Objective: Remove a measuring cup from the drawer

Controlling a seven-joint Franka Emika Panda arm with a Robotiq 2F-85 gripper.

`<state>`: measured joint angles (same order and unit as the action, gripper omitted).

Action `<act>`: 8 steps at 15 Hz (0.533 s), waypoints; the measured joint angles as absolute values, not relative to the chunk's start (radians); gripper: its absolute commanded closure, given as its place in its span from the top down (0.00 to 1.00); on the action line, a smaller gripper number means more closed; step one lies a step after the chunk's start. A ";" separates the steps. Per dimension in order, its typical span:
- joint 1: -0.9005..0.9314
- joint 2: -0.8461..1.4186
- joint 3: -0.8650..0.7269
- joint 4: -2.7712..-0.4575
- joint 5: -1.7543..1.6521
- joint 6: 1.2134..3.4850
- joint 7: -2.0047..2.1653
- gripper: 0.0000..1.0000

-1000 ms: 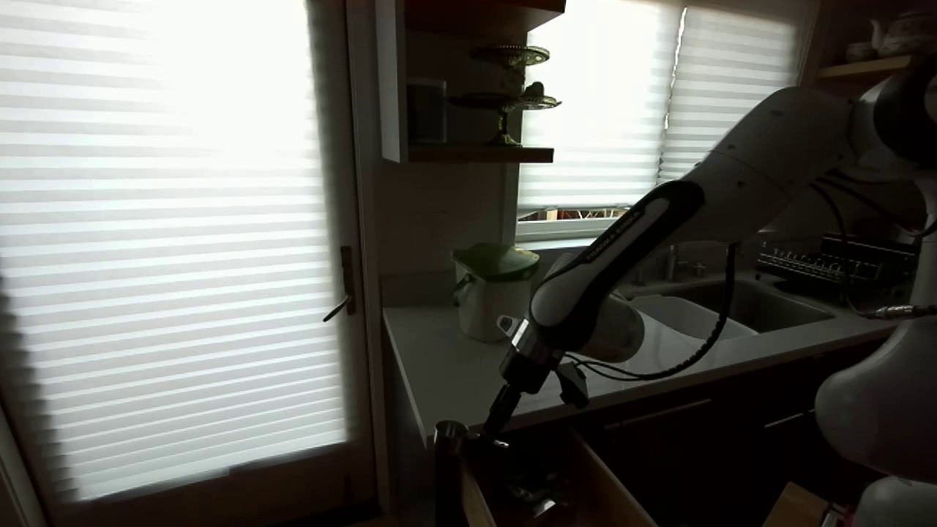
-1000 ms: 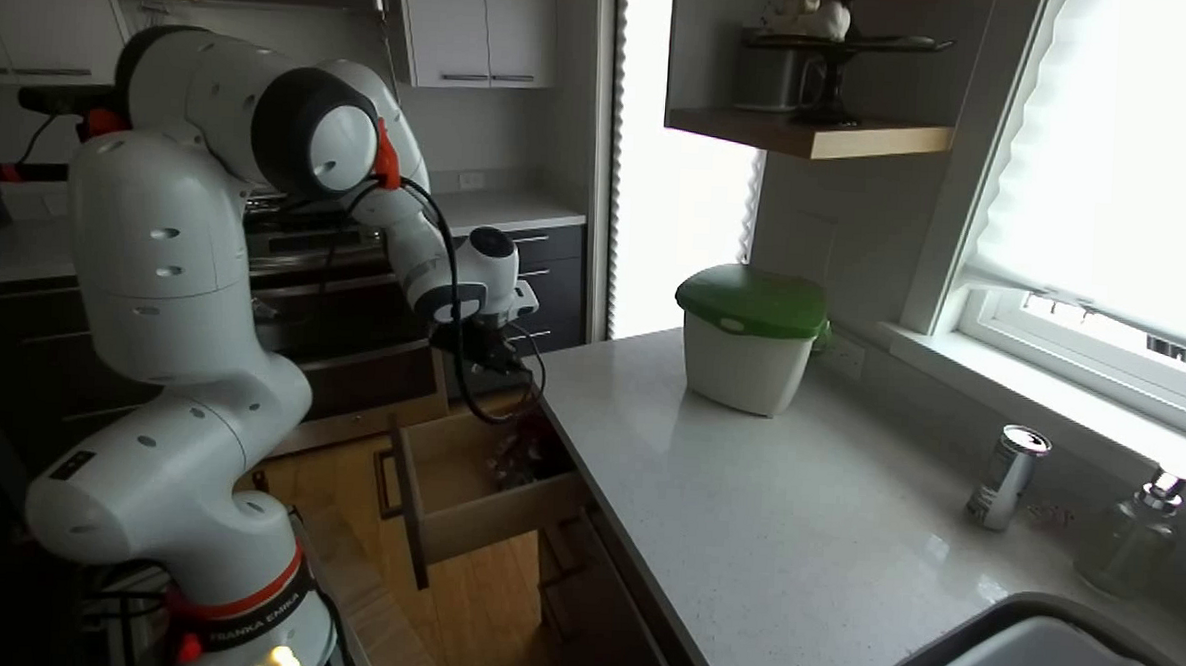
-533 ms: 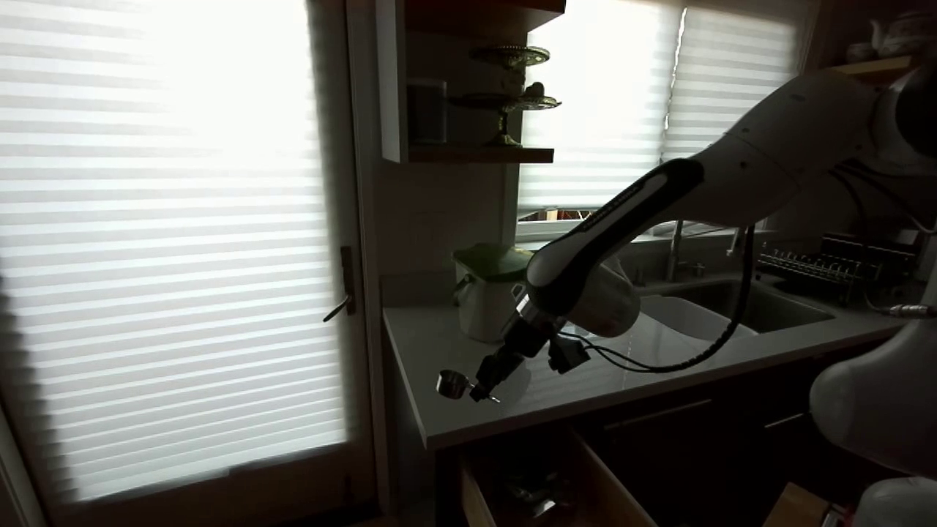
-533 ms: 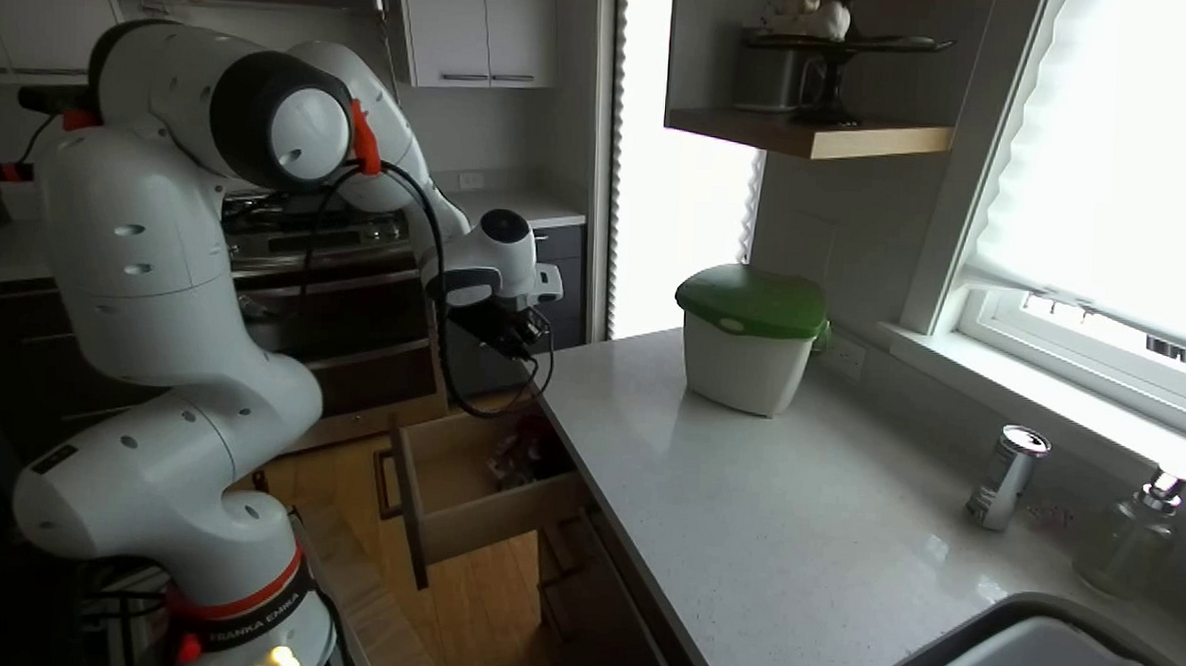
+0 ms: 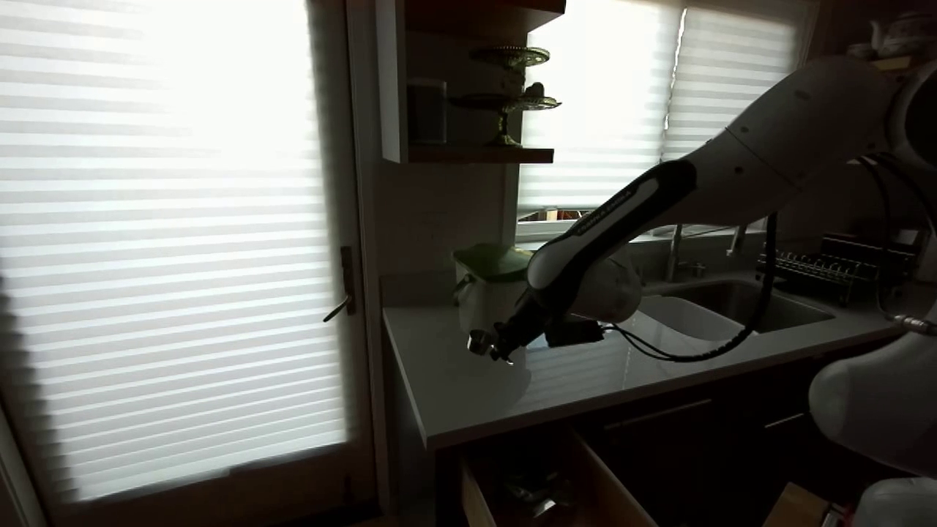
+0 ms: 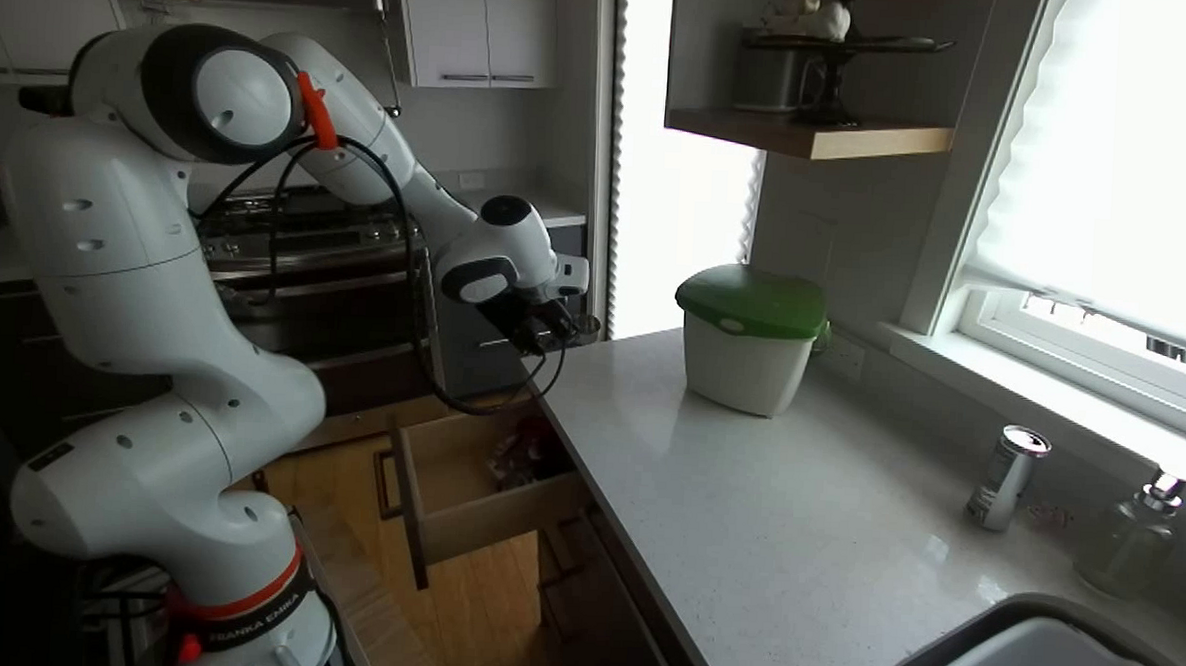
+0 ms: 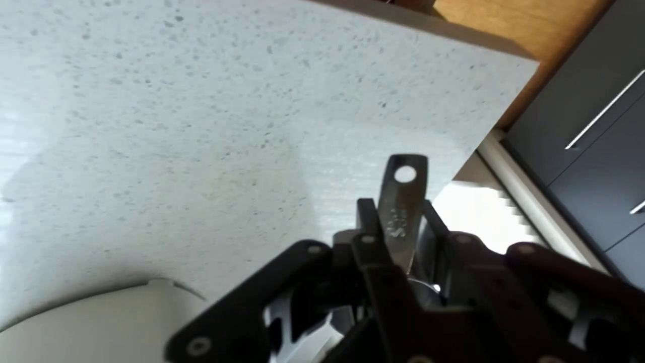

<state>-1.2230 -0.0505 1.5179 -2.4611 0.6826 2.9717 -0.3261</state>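
In the wrist view, the gripper (image 7: 399,209) is clamped on the measuring cup (image 7: 401,224), its 2 fingers (image 7: 368,217) at 9 and 3 o'clock of the flat metal handle (image 7: 403,194), whose holed end points to 12. The rest of the cup is mostly hidden toward 6 o'clock. By its look it is thin steel, so I expect it light, stiff and hard to break, though slick. The handle is the right place to hold; a grip closer to the round end should be steadier, since that end's weight may swing the cup between the fingers. Whether they press the handle's faces or its edges I cannot tell for sure. The speckled countertop (image 7: 201,151) lies behind, with the pale bin (image 7: 101,325) at 7 o'clock.

In an exterior view, the cup (image 5: 479,342) hangs out of the drawer (image 5: 615,486), at its 11 o'clock, with the bin (image 5: 483,300) at 12 o'clock of the cup. Against 0.5 s ago, cup and gripper have shifted toward 1 o'clock, away from the countertop's 7 o'clock corner; the drawer lies as it did.

In an exterior view, the cup (image 6: 585,329) shows small and dim at 3 o'clock of the gripper; 0.5 s ago I could not make it out here. The gripper has moved toward 3 o'clock, nearer the bin (image 6: 747,355), which stays put. The drawer (image 6: 490,517), at 7 o'clock, remains pulled out with things inside.
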 measured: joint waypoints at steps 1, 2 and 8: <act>-1.162 -0.077 1.437 -2.464 0.637 2.971 -0.254 0.06; -1.144 -0.107 1.407 -2.465 0.628 2.962 -0.210 0.06; -1.244 -0.309 1.452 -2.460 0.574 2.806 -0.012 0.06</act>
